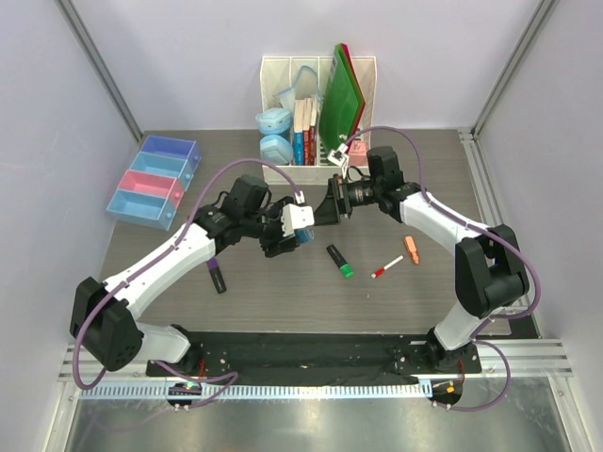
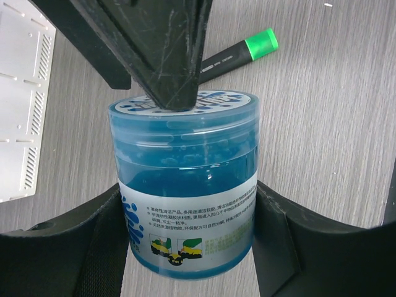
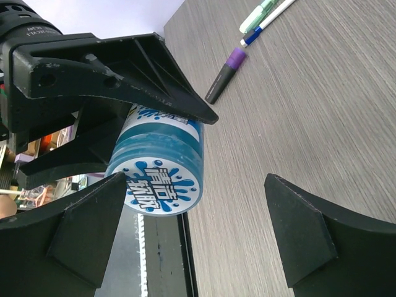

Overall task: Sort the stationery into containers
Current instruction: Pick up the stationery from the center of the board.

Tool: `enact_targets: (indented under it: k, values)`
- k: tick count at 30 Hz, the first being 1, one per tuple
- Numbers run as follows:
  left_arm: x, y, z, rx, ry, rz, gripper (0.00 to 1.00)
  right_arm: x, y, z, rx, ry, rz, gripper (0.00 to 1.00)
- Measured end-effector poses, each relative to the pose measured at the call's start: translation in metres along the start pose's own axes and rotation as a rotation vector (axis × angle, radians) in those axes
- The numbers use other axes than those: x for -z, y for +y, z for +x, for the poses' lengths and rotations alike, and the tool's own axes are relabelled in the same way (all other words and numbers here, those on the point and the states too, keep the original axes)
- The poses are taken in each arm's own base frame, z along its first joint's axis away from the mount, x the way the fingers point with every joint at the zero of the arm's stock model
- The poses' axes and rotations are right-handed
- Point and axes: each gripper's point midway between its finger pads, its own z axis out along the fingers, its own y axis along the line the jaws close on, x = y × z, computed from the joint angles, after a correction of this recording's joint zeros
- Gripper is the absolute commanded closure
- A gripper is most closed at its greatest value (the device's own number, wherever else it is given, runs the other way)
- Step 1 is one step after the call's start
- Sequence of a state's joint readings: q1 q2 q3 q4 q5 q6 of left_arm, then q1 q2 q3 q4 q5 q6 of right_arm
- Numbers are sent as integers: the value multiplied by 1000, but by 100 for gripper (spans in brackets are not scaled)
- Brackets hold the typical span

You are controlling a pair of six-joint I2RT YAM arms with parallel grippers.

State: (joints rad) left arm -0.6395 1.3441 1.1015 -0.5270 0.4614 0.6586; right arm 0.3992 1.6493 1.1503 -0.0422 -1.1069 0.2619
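Observation:
A round white-and-blue-lidded pot (image 1: 301,224) of blue gel hangs on its side above the table, my left gripper (image 1: 290,232) shut on its labelled body (image 2: 185,185). My right gripper (image 1: 325,209) faces the lid (image 3: 164,182) and stands wide open. One of its fingers (image 2: 161,49) reaches the lid's edge. On the table lie a green-ended marker (image 1: 340,261), a red-capped pen (image 1: 386,267), an orange piece (image 1: 412,250) and a purple-ended marker (image 1: 217,275). A mint highlighter (image 3: 257,15) and a blue-capped pen (image 3: 266,21) lie together. The four containers (image 1: 151,185) stand in a row at the far left.
A white slotted file rack (image 1: 320,113) with books and green folders stands at the back centre. Two pale blue cases (image 1: 274,134) sit at its left front. Grey walls close in the table on the left and right.

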Motion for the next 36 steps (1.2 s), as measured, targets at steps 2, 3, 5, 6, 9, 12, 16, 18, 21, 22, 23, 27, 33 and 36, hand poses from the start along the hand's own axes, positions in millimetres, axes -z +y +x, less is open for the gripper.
enact_targets:
  k: [2,3,5,6,9,12,16,18,21,22,23,27,33,36]
  values:
    - [0,1,0,-1,3,-5,100,0,1,0,0,2,-4,1]
    - [0,1,0,-2,3,-7,100,0,2,0,1,2,-7,1]
    - [0,2,0,-3,3,-11,100,0,3,0,3,2,-9,1]
    - [0,3,1,-4,5,-13,100,0,3,0,3,3,-11,1]
    - [0,4,2,-7,10,-21,100,0,5,2,-1,9,-15,1]
    - [0,6,2,-11,15,-29,100,1,7,5,-3,14,-16,1]
    - [0,7,3,-12,19,-34,100,3,10,7,2,18,-18,0]
    - [-1,7,4,-12,22,-36,100,4,13,6,5,18,-21,0]
    - [-2,7,5,-10,25,-34,100,6,17,5,13,15,-23,0]
    - [-3,7,6,-10,26,-33,100,6,18,4,16,14,-25,0]
    - [-3,7,6,-9,28,-31,100,6,19,4,19,13,-27,0]
    - [-6,7,7,-8,30,-27,100,4,21,5,20,18,-32,0]
    - [-8,3,4,-16,26,-17,100,2,23,6,23,24,-38,0]
    - [-9,2,3,-18,25,-14,100,1,22,8,23,28,-39,0]
